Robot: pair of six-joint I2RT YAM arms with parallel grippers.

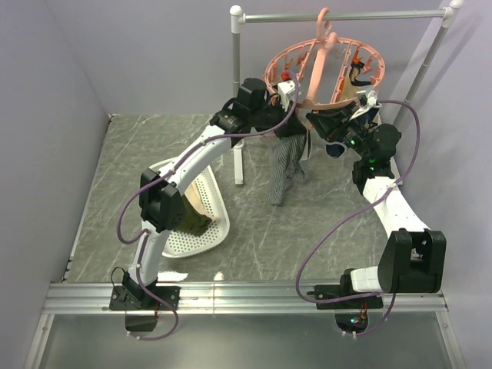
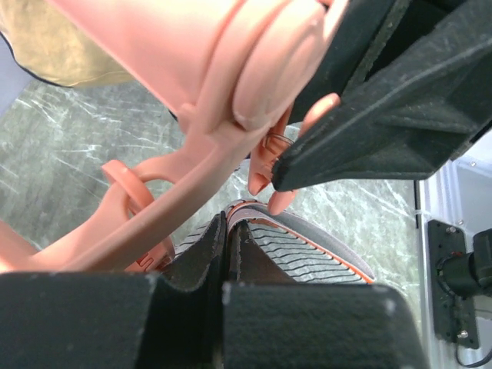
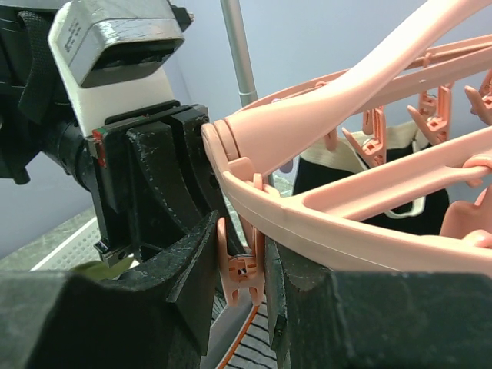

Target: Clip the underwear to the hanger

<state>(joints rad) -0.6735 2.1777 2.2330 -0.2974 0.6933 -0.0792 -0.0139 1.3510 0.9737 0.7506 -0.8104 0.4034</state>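
Table (image 1: 131, 154): grey marbled top, with both arm bases at 6 o'clock in the top view.
Basket (image 1: 221, 231): white and perforated, at about 8 o'clock on the table, partly under the left arm.
Olive-green garment (image 1: 194, 219): lies bunched inside the basket.
Left gripper (image 2: 228, 240): raised to the hanger's ring at its 7 o'clock side. The jaws are pressed together on a fold of striped cloth, with the waistband edge standing up between the fingers.
Underwear (image 1: 287, 165): grey-and-white striped. It hangs straight down from the left gripper, below the near rim of the ring at about 7 o'clock, with its lower end just above the table.
Hanger (image 1: 317, 77): salmon-pink ring with crossbars and pegs, hooked on the rail at 12 o'clock in the top view, with both grippers at its near rim.
Clip peg (image 3: 241, 273): hangs under the near rim, directly above the striped waistband.
Right gripper (image 3: 240, 296): comes in from 5 o'clock and faces the left gripper. Its jaws squeeze the clip peg from both sides.
Dark garment (image 1: 359, 77): pegged on the ring's far right side at about 2 o'clock.
Rail stand (image 1: 338, 15): grey metal bar across the back.
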